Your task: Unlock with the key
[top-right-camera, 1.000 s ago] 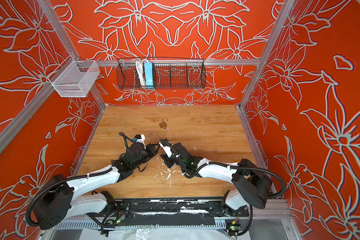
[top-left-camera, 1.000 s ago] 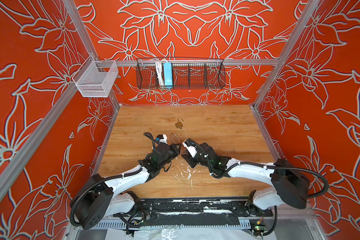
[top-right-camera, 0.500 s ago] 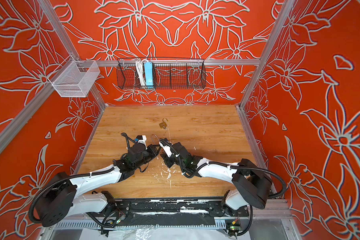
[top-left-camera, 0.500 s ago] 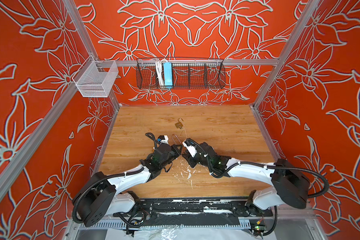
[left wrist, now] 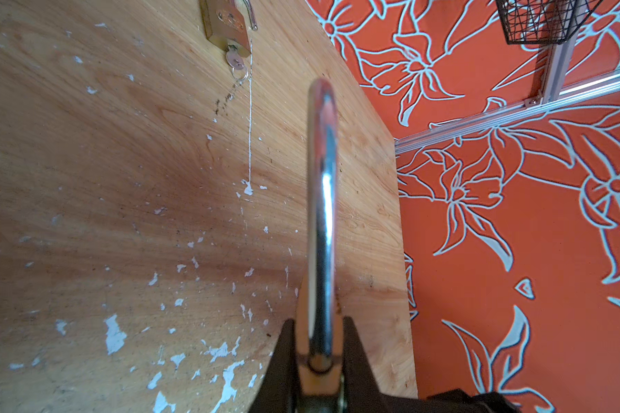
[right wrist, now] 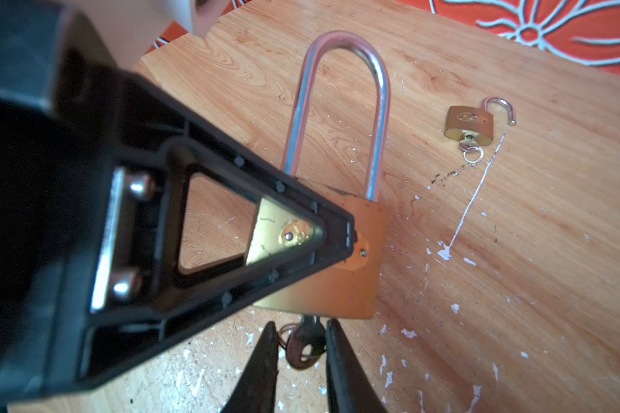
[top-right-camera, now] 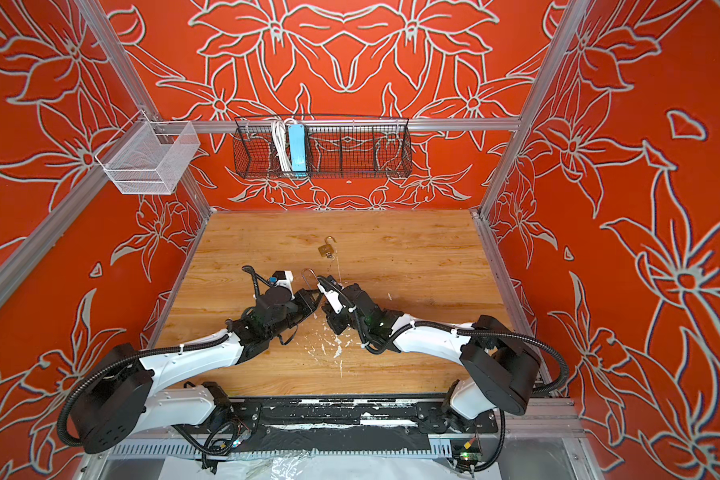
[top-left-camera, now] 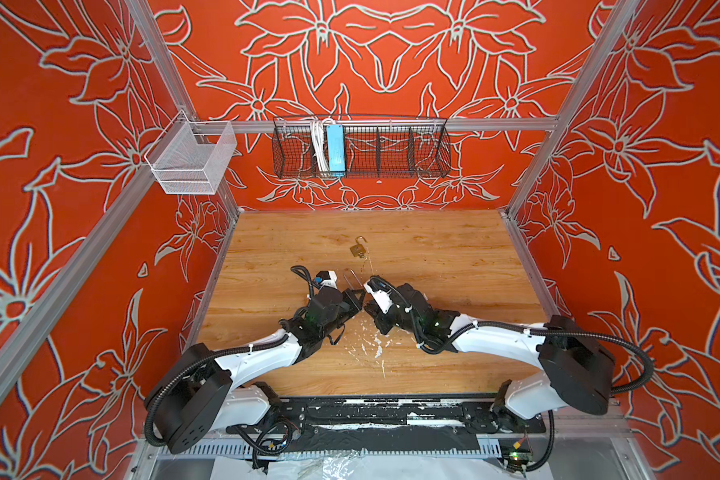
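The brass padlock with long steel shackle (right wrist: 337,286) is near the middle of the wooden bench (right wrist: 516,250), and my left fingers (right wrist: 208,157) pinch its body. Its small dark key (right wrist: 306,339) sticks out of the bottom, in line with the shackle, between my right fingers (right wrist: 262,368). These are narrowly spread, and I cannot tell if they touch it.

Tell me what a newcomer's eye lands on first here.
Orange floral walls, then the table's centre: the left end effector clamps a long-shackle padlock while the right end effector straddles the key in its base. Farther back lies a small padlock, shackle open.
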### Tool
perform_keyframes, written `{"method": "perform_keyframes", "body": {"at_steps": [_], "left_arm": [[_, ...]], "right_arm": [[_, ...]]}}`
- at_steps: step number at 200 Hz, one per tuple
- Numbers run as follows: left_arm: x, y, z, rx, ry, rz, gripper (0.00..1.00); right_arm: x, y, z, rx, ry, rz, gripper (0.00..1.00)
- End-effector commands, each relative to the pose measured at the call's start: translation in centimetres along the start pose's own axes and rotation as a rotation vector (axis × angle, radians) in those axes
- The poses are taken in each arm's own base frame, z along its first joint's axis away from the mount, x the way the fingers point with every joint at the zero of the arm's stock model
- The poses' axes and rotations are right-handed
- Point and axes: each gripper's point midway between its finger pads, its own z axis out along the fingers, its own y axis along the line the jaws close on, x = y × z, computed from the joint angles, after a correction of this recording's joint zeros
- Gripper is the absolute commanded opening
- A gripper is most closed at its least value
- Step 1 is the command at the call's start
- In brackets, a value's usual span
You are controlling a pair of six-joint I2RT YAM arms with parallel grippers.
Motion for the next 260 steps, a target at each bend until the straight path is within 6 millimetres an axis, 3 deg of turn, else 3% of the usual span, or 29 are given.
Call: {"method": "perform_keyframes", "body": {"at_steps": [1, 65, 129, 260], "left_arm": [[-1.35, -3.00, -0.44, 0.109, -0.053, -0.015, 0.00], [-1.35, -2.98, -0.49, 0.109, -0.054, -0.015, 0.00], [-1.40, -3.03, -0.51, 0.112, -0.056, -0.015, 0.00], [-1.45, -3.17, -0.62, 0.118, -0.058, -0.015, 0.00]], "right_arm": [[-0.71, 0.53, 0.16, -0.011, -0.007, -0.008, 0.23], [-0.75, 0.57, 0.15, -0.013, -0.006, -0.011, 0.21], [-0.97, 0.39, -0.06, -0.001, -0.018, -0.001, 0.12], [-0.96, 0.37, -0.17, -0.001, -0.018, -0.007, 0.09]]}}
